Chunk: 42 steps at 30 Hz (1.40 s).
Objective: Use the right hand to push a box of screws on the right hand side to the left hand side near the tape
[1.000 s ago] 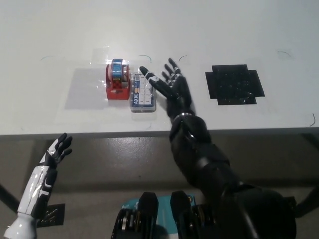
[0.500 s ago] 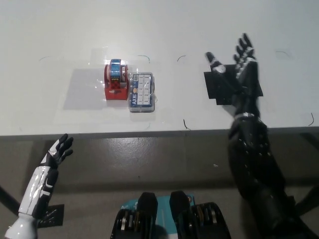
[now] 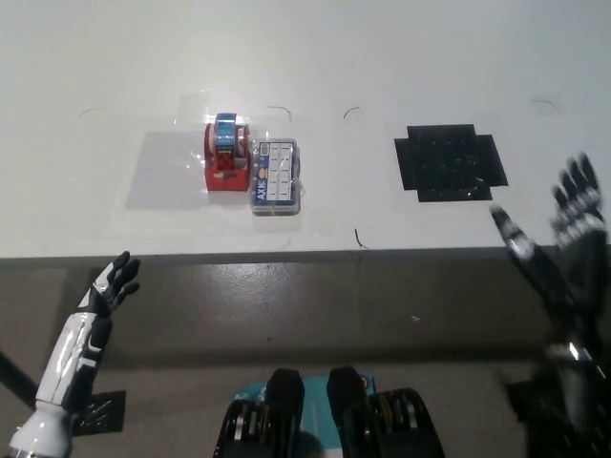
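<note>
A clear box of screws (image 3: 275, 176) with a white grid label lies on the white table (image 3: 334, 57), touching the right side of the red tape dispenser (image 3: 226, 155) with its blue roll. My black right hand (image 3: 561, 243) is open, fingers spread, at the far right near the table's front edge, well away from the box. My white left hand (image 3: 107, 288) rests open at the lower left, below the table edge, holding nothing.
A black cross-shaped mat (image 3: 449, 161) lies on the table to the right of the box. A faint transparent sheet (image 3: 162, 172) sits under and left of the tape dispenser. The table's front edge runs across the middle of the view.
My right hand has left the box, swung right over the black mat and drawn back to the table's right front edge. The box stays beside the tape.
</note>
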Motion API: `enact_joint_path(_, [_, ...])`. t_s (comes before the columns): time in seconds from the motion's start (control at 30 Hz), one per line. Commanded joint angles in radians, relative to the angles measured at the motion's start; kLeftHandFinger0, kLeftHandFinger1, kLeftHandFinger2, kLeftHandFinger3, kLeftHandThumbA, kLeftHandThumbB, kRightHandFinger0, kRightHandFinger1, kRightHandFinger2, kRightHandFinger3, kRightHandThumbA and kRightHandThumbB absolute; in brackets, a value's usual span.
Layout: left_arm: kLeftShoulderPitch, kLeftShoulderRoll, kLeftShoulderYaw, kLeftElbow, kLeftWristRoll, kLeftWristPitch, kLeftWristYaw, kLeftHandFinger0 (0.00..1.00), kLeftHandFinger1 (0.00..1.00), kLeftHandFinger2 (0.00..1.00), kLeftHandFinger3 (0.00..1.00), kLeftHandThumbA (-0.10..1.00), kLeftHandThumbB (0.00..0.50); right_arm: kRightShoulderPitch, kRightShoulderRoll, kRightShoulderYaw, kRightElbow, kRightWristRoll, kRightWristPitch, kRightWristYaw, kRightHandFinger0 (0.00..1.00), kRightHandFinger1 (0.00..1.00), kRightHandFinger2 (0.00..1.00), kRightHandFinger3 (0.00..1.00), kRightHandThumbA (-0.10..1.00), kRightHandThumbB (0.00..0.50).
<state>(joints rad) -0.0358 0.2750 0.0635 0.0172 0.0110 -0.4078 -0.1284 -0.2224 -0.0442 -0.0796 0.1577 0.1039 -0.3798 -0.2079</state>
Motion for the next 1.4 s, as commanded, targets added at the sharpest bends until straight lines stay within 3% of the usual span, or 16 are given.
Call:
enact_joint_path(0.0, [-0.070, 0.054, 0.015, 0.006, -0.045, 0.011, -0.028, 1.00, 1.00, 1.00, 1.00, 1.00, 0.233, 0.165, -0.063, 0.018, -0.143, -0.036, -0.090, 0.112, 1.00, 1.00, 1.00, 1.00, 1.00, 0.308])
enact_joint_path(0.3, [-0.078, 0.047, 0.020, 0.021, -0.075, 0.000, -0.027, 1.00, 1.00, 1.00, 1.00, 1.00, 0.207, 0.216, -0.071, 0.017, -0.016, -0.037, -0.090, 0.160, 1.00, 1.00, 1.00, 1.00, 1.00, 0.272])
enact_joint_path(0.4, [-0.086, 0.040, 0.027, 0.033, -0.069, 0.001, -0.012, 1.00, 1.00, 1.00, 1.00, 1.00, 0.215, 0.194, -0.072, 0.014, 0.044, -0.034, -0.090, 0.183, 1.00, 1.00, 1.00, 1.00, 1.00, 0.313])
enact_joint_path(0.57, [-0.080, 0.046, 0.036, 0.053, -0.078, -0.007, -0.016, 1.00, 1.00, 1.00, 1.00, 1.00, 0.199, 0.178, -0.063, -0.008, 0.122, -0.033, -0.090, 0.209, 1.00, 1.00, 1.00, 1.00, 1.00, 0.286])
enact_joint_path(0.7, [-0.088, 0.047, 0.036, 0.076, -0.076, -0.010, -0.017, 1.00, 1.00, 1.00, 1.00, 1.00, 0.188, 0.162, -0.059, -0.023, 0.163, -0.040, -0.090, 0.205, 1.00, 1.00, 1.00, 1.00, 1.00, 0.325])
enact_joint_path(0.87, [-0.062, 0.038, 0.037, 0.066, -0.063, 0.004, -0.009, 1.00, 1.00, 1.00, 1.00, 1.00, 0.200, 0.146, -0.051, -0.036, 0.170, -0.031, -0.090, 0.219, 1.00, 1.00, 1.00, 1.00, 1.00, 0.306])
enact_joint_path(1.03, [-0.044, 0.040, 0.032, 0.080, -0.069, -0.002, -0.018, 1.00, 1.00, 1.00, 1.00, 1.00, 0.181, 0.128, -0.042, -0.053, 0.162, -0.020, -0.090, 0.242, 1.00, 1.00, 1.00, 1.00, 1.00, 0.294])
enact_joint_path(1.17, [-0.027, 0.038, 0.029, 0.068, -0.032, 0.022, -0.004, 1.00, 1.00, 1.00, 1.00, 1.00, 0.173, 0.129, -0.034, -0.055, 0.116, -0.005, -0.090, 0.257, 1.00, 1.00, 1.00, 1.00, 1.00, 0.344])
enact_joint_path(1.37, [-0.019, 0.022, 0.033, 0.083, 0.012, 0.009, 0.023, 1.00, 1.00, 1.00, 1.00, 1.00, 0.157, 0.111, -0.028, -0.047, 0.090, -0.008, -0.090, 0.270, 1.00, 1.00, 1.00, 1.00, 1.00, 0.320])
